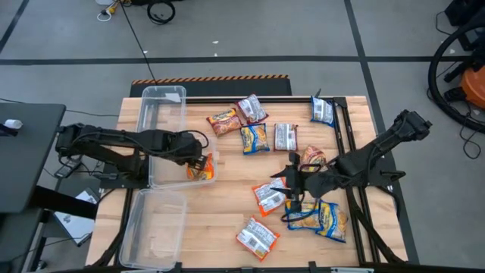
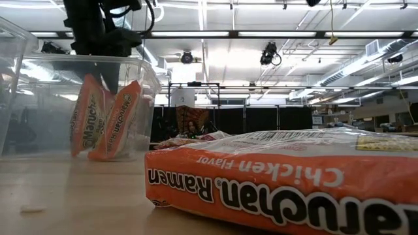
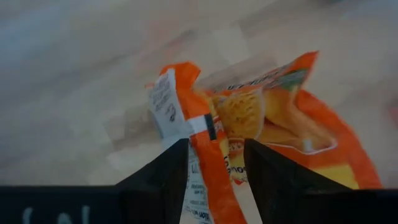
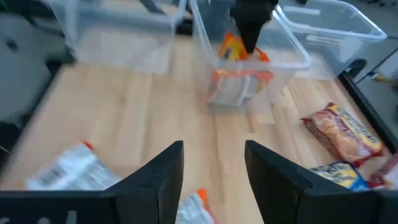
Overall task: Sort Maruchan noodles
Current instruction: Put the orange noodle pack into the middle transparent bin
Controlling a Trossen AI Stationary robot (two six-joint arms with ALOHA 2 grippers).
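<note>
So two orange Maruchan packets (image 1: 201, 168) are binned under the parted, empty left gripper (image 1: 203, 163); right gripper (image 1: 292, 189) half-open, empty; rest unsorted.

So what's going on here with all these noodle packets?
A two-armed robot is sorting ramen packets. The left gripper is down in a clear bin, its fingers apart around an orange packet standing in there. The right gripper hovers open over the loose packets scattered on the wooden table. A second clear bin sits nearer the front.
</note>
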